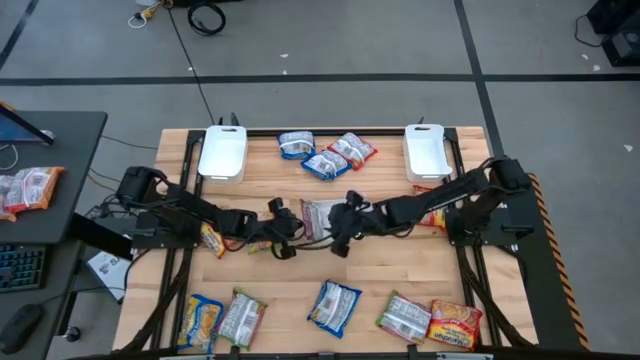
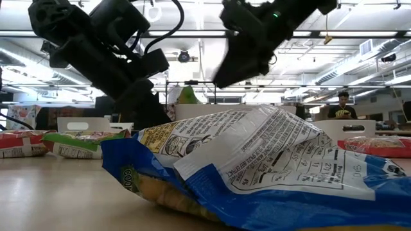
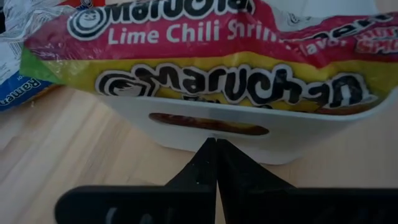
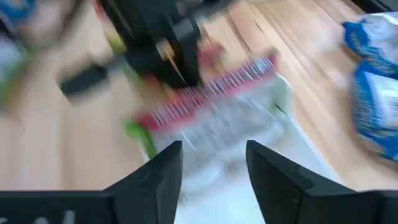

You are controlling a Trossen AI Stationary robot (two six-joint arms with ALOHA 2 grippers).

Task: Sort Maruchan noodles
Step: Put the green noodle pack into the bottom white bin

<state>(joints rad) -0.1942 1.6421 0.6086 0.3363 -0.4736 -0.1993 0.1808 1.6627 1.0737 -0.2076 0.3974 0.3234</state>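
High view: silvery-green packet (image 1: 320, 217) lies at frame centre, long axis roughly vertical; right gripper (image 1: 343, 240) spread beside it, left gripper (image 1: 283, 247) pressed together.

Glossy crinkled plastic packets (image 1: 333, 306) on smooth wooden table (image 1: 300, 280).

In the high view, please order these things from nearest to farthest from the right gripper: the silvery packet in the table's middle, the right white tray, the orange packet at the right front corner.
Measured from the right gripper:
1. The silvery packet, right beside it at the table's middle.
2. The right white tray, at the far edge, right side.
3. The orange packet, front right corner.
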